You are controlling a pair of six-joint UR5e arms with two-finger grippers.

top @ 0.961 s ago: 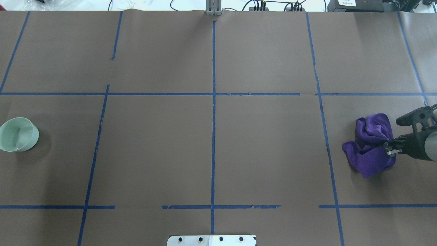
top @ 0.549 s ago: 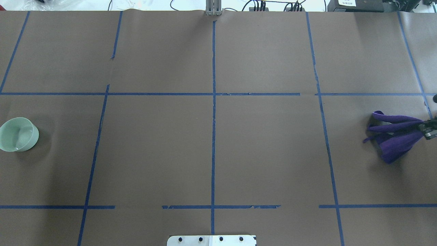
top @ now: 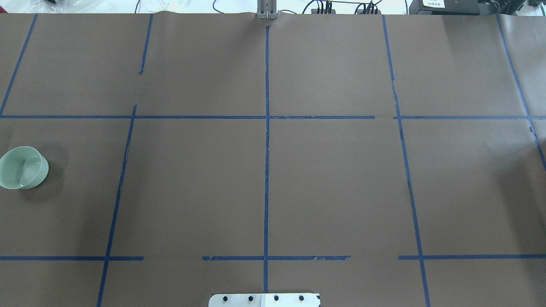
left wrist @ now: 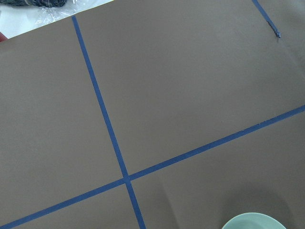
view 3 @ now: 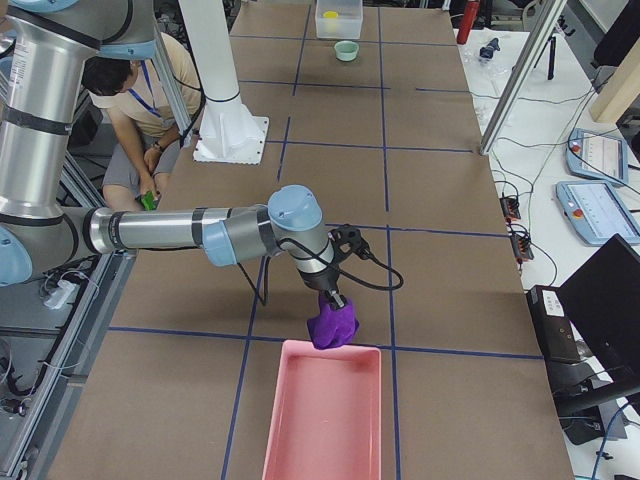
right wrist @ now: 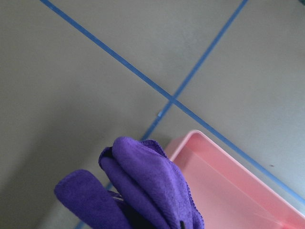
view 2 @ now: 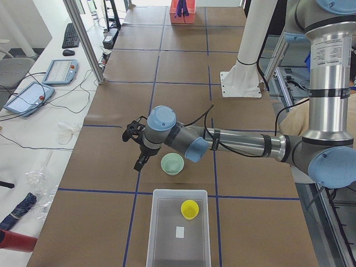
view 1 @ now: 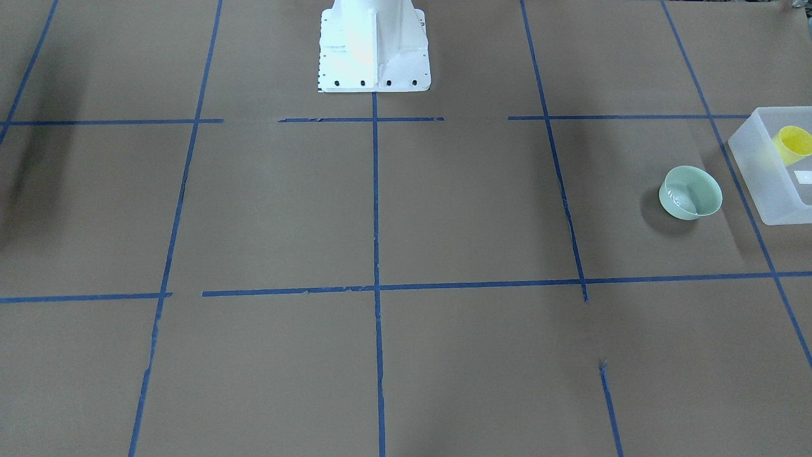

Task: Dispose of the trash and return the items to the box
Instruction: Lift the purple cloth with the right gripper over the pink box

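The pale mint-green bowl stands on the table beside the box, and also shows in the overhead view and at the bottom edge of the left wrist view. The yellow cup lies inside the frosted box. My left gripper hovers close beside the bowl; I cannot tell whether it is open. My right gripper holds a purple cloth in the air, just at the near edge of a pink tray. The cloth fills the bottom of the right wrist view.
The pink tray sits at the table's right end. The robot's white base stands at the table's middle edge. Blue tape lines grid the brown table. A person sits behind the robot.
My right gripper lifted the purple cloth off the table and carried it right, out of the overhead view. The bowl has not moved.
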